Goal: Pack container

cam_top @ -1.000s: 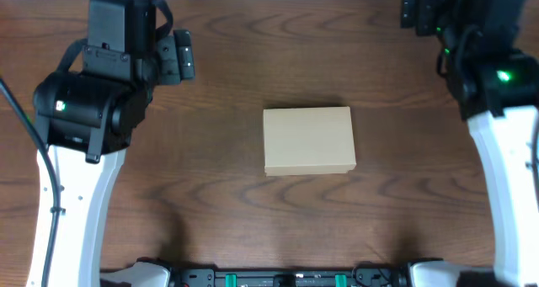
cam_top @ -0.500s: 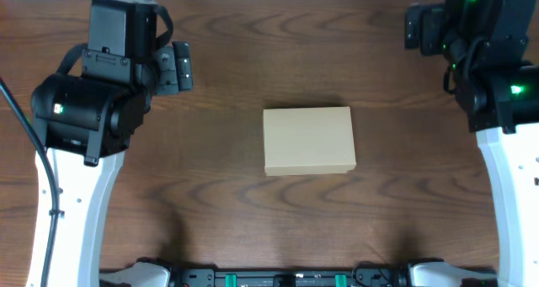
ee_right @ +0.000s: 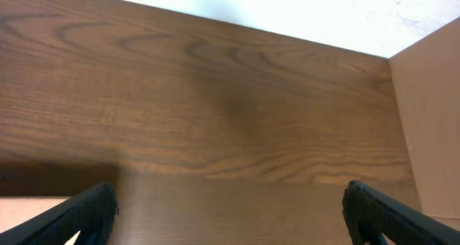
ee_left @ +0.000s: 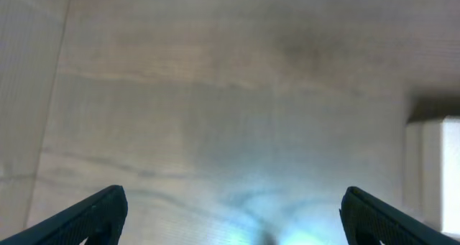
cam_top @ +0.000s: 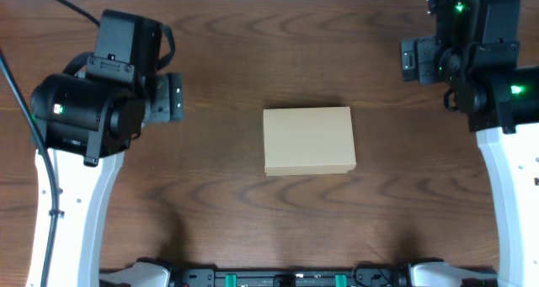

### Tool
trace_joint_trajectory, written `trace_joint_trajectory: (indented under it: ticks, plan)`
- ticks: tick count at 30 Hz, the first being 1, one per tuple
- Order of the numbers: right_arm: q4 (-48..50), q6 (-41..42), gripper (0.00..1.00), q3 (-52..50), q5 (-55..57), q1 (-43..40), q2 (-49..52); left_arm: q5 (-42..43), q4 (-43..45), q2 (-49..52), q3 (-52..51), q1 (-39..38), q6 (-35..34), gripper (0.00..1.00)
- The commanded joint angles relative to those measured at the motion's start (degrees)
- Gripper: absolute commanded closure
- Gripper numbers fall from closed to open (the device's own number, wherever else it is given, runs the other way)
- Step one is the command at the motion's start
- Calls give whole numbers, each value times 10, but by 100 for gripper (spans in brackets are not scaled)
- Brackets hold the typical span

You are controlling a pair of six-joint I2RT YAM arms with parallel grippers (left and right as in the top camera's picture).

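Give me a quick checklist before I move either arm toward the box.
1. Container lying flat on the table, between the arms: ok.
2. Container open for packing: not ok, it is shut.
3. Left pincer open and empty: ok.
4. Right pincer open and empty: ok.
5. Both pincers apart from the container: ok.
6. What is inside the container: cannot tell.

The box [cam_top: 308, 140] is set at the middle of the table [cam_top: 253, 220]. The left gripper [cam_top: 173, 98] is held well apart to its left, the right gripper [cam_top: 410, 60] to its right, further back.
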Motion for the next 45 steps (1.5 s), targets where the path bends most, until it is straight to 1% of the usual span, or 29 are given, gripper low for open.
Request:
trace_joint_trajectory:
  ticks: [1, 4, 8, 14, 16, 17, 21, 24, 25, 26, 28, 31, 34, 39, 41, 42, 44, 45]
  plan:
    - [-3, 0, 1, 6, 7, -4, 1, -27, -27, -3, 5, 2, 2, 5]
    - [-5, 0, 1, 6, 7, -4, 1, -34, -55, -3, 5, 2, 2, 5]
    - [-8, 0, 1, 6, 7, -4, 1, -30, -59, -27, 5, 1, 2, 5]
    - [-9, 0, 1, 6, 7, -4, 1, -29, -57, -118, 5, 1, 2, 4]
    - [-9, 0, 1, 6, 7, -4, 1, -25, -38, -160, 5, 1, -6, 5]
    - [-9, 0, 1, 6, 7, -4, 1, -23, -6, -186, 3, 1, -19, 4]
    - [-9, 0, 1, 6, 7, -4, 1, -18, 220, -297, -38, 21, -29, 5]
    - [-9, 0, 1, 6, 7, -4, 1, -10, 315, -356, -92, 62, -29, 5]
    - [-9, 0, 1, 6, 7, -4, 1, 0, 348, -387, -129, 91, -29, 5]
    - [-9, 0, 1, 6, 7, -4, 1, 3, 362, -403, -148, 106, -29, 5]
    - [-9, 0, 1, 6, 7, -4, 1, 29, 405, -457, -224, 150, -29, 5]
    - [-9, 0, 1, 6, 7, -4, 1, 55, 490, -531, -343, 183, -51, 4]
    - [-9, 0, 1, 6, 7, -4, 1, 66, 600, -619, -505, 198, -81, 5]
    - [-9, 0, 1, 6, 7, -4, 1, 67, 714, -715, -712, 197, -97, 4]
    - [-9, 0, 1, 6, 7, -4, 1, 67, 777, -748, -800, 197, -105, 5]
    - [-9, 0, 1, 6, 7, -4, 1, 70, 830, -762, -854, 197, -106, 5]
    - [-9, 0, 1, 6, 7, -4, 1, 74, 908, -778, -923, 196, -107, 5]
    - [-9, 0, 1, 6, 7, -4, 1, 74, 933, -782, -945, 196, -107, 5]
